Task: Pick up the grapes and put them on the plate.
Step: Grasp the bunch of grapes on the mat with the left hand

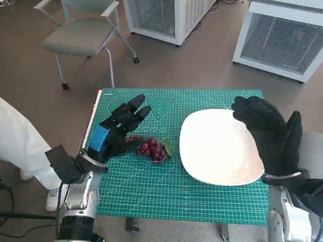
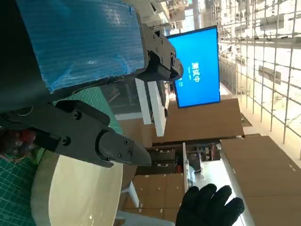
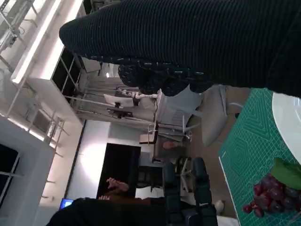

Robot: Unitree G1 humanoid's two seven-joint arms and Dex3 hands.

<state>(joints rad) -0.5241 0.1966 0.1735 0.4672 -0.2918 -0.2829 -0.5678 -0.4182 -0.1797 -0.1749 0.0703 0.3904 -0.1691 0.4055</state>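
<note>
Left hand: left hand (image 1: 117, 130), center-left of the head view, fingers spread, holding nothing.
Right hand: right hand (image 1: 271, 133), at right over the plate's edge, fingers apart, empty.
Grapes: grapes (image 1: 151, 148) lie on the green mat (image 1: 166, 199), just right of and below the left hand's palm.
Plate: plate (image 1: 217, 147) sits right of the grapes, near but apart.
Nearer hand: left, by my judgement.

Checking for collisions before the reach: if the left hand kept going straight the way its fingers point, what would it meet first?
Probably nothing: the left hand points up-right over the bare green mat. The grapes lie beside it, outside that line. Its height is unclear.
</note>
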